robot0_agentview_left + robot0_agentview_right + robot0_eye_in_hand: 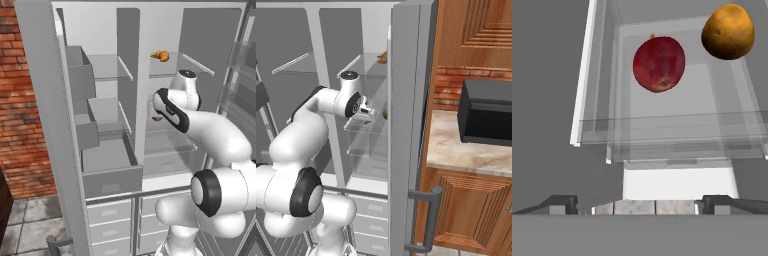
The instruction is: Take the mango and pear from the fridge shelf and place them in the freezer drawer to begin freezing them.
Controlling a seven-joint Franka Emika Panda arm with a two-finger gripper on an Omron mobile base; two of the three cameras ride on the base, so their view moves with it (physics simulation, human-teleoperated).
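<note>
At the bottom of the hand view, the two dark finger tips of the gripper (pixel 640 202) stand wide apart, holding nothing. Ahead, upper centre, a round dark-red mango (pixel 659 63) rests on the translucent pale-grey fridge shelf (pixel 677 130); a rounded orange-brown pear (pixel 728 32) sits upper right.

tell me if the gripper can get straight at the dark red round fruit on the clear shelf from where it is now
Probably yes. The gripper is open and faces the dark red round fruit on the translucent fridge shelf, with nothing between them. The orange-brown fruit sits off to one side, clear of the approach.
</note>
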